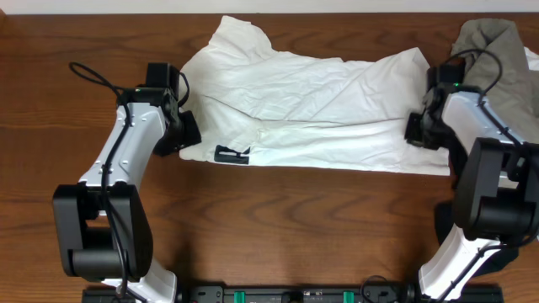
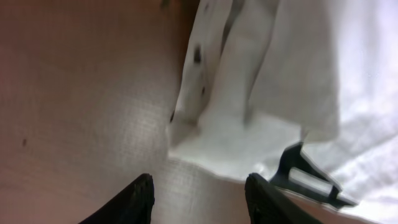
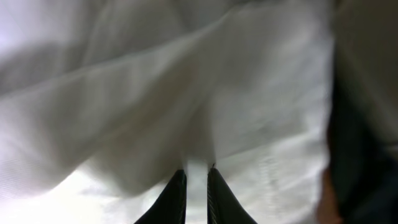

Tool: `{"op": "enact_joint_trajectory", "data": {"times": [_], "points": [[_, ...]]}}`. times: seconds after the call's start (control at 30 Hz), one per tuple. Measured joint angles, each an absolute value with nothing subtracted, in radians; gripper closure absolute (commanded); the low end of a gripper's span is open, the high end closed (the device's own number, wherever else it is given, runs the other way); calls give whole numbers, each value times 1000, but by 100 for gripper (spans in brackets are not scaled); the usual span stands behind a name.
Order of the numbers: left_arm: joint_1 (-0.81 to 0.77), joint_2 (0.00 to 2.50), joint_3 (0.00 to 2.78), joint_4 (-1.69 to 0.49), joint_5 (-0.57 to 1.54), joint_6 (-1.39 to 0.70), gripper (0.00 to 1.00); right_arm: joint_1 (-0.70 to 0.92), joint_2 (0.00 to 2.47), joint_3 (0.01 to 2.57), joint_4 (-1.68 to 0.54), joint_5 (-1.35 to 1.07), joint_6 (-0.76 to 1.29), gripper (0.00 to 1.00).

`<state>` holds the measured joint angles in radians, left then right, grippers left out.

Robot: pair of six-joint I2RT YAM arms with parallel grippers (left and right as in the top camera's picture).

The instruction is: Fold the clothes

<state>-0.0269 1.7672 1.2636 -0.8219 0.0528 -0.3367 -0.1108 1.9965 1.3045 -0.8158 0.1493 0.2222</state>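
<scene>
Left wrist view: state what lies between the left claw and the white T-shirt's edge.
Only bare wooden table lies between the open left claw and the T-shirt at its near edge, shown in the left wrist view.

So the white T-shirt (image 1: pixel 320 109) is lying wrinkled across the far half of the wooden table (image 1: pixel 278 219), stretched left to right, with one corner poking up toward the far left. A bit of black print (image 1: pixel 232 154) peeks out at its near-left edge. The left end effector (image 1: pixel 187 139) sits right at the shirt's left edge and the right end effector (image 1: pixel 414 130) at its right edge. The left one isn't gripping; the right one is shut and seems to be pinching the cloth. A grey-olive garment (image 1: pixel 488 38) is bunched in the far right corner.
</scene>
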Motion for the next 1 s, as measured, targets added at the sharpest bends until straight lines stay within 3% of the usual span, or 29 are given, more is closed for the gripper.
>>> {"op": "enact_joint_trajectory", "data": {"times": [0.2, 0.63, 1.0], "points": [[-27, 1767, 1212, -706, 143, -313, 60, -105, 1992, 1282, -792, 150, 222, 88], [-14, 1770, 1060, -495, 279, -227, 61, -105, 1987, 1275, -786, 150, 221, 89], [141, 1809, 1017, -463, 282, -228, 60, -105, 1987, 1275, -787, 150, 219, 89]]}}
